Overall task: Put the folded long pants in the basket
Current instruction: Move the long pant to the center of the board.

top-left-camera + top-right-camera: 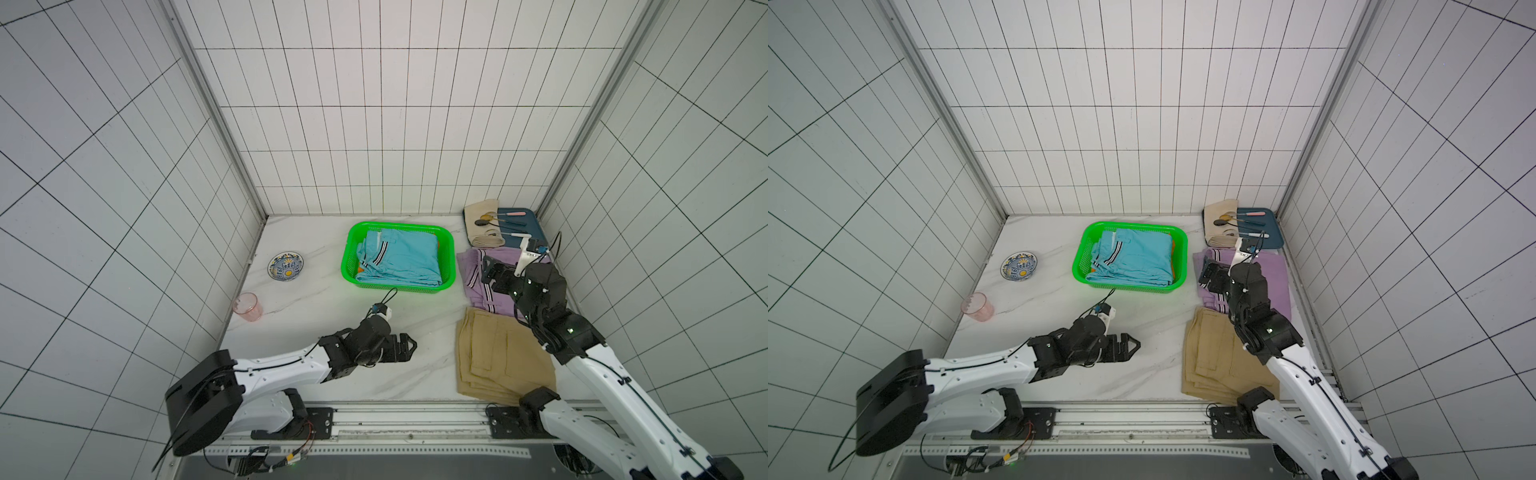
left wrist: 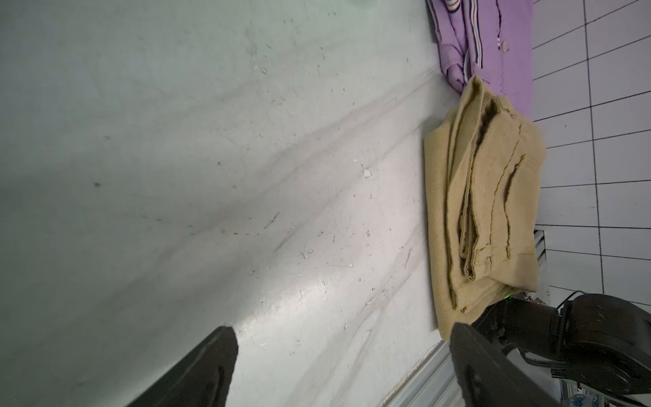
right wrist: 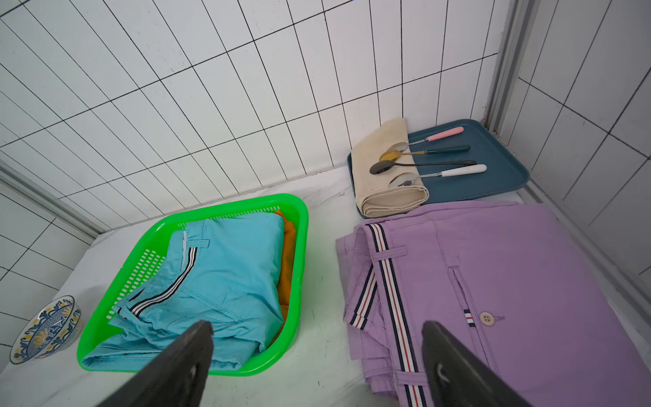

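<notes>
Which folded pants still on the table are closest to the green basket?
The lilac pair with the striped waistband, just beside the basket; the khaki pair lies farther off.

Both top views high above, facing down at whole table (image 1: 299, 299), wrist views close, both catching lilac pants (image 3: 510, 282)

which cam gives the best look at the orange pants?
Right wrist: the orange pants show as a narrow strip beneath the light blue pants inside the basket. Both top views give only a thin orange sliver at the blue pair's edge. Left wrist does not show them.
</notes>
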You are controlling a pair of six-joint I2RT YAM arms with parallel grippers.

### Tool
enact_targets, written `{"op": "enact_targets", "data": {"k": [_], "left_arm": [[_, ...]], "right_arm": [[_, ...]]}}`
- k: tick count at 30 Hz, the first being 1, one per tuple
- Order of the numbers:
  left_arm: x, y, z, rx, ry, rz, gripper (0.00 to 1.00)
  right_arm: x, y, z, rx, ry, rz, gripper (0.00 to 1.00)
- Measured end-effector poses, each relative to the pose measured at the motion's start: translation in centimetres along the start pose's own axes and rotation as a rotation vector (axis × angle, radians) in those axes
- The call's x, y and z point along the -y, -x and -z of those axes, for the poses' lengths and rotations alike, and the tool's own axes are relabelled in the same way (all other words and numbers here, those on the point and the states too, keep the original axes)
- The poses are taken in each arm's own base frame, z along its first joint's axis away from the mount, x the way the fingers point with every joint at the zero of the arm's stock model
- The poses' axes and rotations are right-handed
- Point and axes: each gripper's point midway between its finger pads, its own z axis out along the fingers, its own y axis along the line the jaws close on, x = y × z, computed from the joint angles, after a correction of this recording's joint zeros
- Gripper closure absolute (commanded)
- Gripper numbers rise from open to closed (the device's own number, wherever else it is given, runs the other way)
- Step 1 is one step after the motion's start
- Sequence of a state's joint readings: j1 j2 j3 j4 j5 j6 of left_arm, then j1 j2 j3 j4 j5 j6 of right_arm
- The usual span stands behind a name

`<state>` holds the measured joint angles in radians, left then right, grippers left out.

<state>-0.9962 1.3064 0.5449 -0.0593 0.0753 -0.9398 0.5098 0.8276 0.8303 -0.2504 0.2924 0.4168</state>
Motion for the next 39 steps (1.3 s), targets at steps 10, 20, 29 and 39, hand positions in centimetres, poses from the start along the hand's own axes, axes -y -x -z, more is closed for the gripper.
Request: {"op": "enact_targets", "data": {"k": [10, 20, 29, 39], "left_arm": [[3.7, 1.2, -7.2, -0.035, -0.065, 0.011, 0.03], [10.0, 1.8, -12.9, -0.048, -0.211, -0.022, 0.07], [12.8, 1.6, -16.1, -0.064, -0.292, -0.025, 0.36], [11.6, 0.2, -17.3, -0.100, -0.291, 0.000, 1.00]], "right_arm": [[1.0, 0.9, 1.5, 0.037, -0.027, -0.009, 0.00], [1.5, 1.6, 2.4, 0.066, -0.034, -0.019, 0.01], [1.6, 1.4, 2.4, 0.059, -0.038, -0.017, 0.01], [1.7, 1.2, 2.0, 0.048, -0.048, -0.015, 0.01]]}}
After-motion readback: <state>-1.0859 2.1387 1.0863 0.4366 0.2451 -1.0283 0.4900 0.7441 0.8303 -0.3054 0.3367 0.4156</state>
